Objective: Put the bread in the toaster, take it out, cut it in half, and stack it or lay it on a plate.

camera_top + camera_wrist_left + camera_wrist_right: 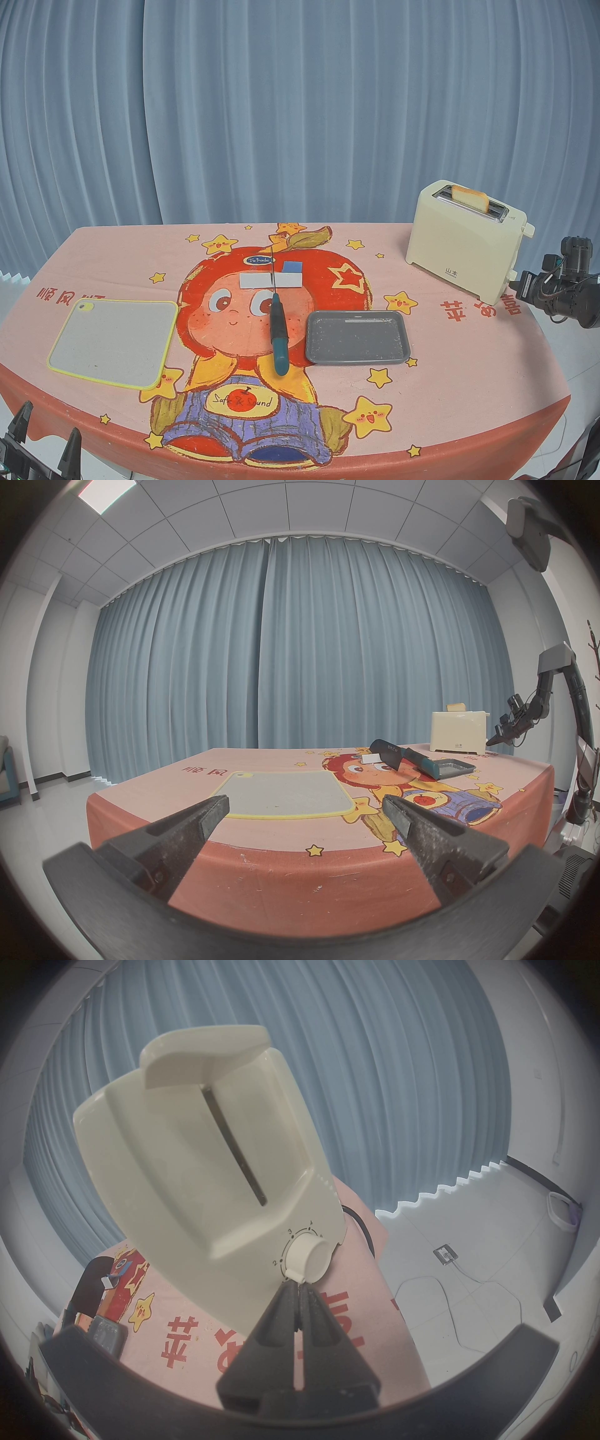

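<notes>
At 2 o'clock on the surface, bread: one slice standing in a slot of the toaster, its top poking out.
Toaster: cream, upright near the surface's far right edge; lever at the top of its track on the 3 o'clock end.
Right hand: fingers pressed together, holding nothing, tips at the dial knob below the lever, touching it or nearly so.
Plate: grey rectangular tray at 4 o'clock from the surface's centre.
Knife: teal handle, blade pointing to 12 o'clock, lying at the centre just beside the plate's 9 o'clock side.
Cutting board: grey with a yellow-green rim, flat at 8 o'clock, well apart from the knife.
Left hand: jaws spread wide, holding nothing, off the surface's near edge at 7 o'clock.
</notes>
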`<state>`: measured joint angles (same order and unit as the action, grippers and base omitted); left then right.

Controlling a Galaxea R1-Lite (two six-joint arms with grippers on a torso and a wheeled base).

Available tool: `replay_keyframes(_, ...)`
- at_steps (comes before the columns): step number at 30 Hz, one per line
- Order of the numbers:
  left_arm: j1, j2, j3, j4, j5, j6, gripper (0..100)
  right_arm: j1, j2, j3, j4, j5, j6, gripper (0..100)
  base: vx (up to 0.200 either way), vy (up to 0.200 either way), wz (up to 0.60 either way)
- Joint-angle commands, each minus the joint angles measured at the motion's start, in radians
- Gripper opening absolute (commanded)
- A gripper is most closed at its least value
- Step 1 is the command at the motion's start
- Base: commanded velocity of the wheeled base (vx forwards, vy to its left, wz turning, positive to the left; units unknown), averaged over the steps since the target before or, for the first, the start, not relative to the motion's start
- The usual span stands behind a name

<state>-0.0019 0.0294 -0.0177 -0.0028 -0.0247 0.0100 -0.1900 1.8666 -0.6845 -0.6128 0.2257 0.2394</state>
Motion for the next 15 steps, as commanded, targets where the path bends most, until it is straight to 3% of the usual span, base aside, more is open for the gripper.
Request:
replay_keyframes(1,0.0,0.0,0.018,0.0,0.0,0.001,100,0.003,-0.009,0.002,-0.001,0.0,0.0,0,0.0,0.0,0.0)
replay_keyframes(15,0.0,0.0,0.018,0.0,0.0,-0.001,100,0.018,-0.055,0.02,0.001,-0.005,-0.003,0,0.0,0.0,0.0)
